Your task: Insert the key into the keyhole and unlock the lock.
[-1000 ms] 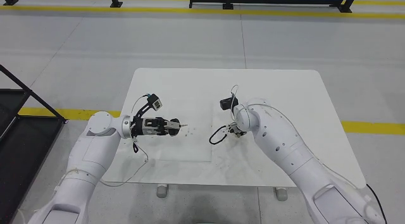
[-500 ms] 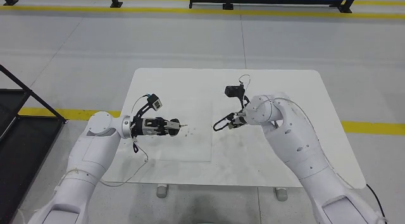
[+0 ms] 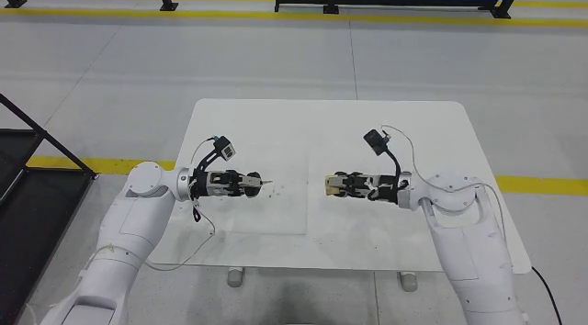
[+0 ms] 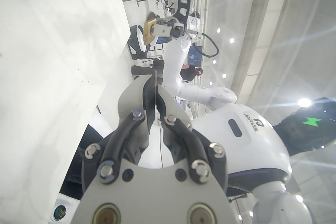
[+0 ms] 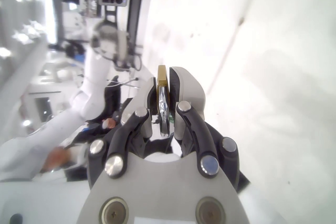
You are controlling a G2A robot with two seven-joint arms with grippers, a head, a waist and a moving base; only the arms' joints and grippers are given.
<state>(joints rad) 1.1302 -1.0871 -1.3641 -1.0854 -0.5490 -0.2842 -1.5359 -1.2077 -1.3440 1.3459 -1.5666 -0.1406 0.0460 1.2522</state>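
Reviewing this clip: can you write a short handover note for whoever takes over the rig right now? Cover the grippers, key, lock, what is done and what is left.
Left gripper: shut on the key, with the blade pointing toward the lock.
Right gripper: shut on the lock, held above the table.
Key and lock face each other with a clear gap between them.
Done: both are picked up.
Left: line them up, insert the key, turn it to unlock.
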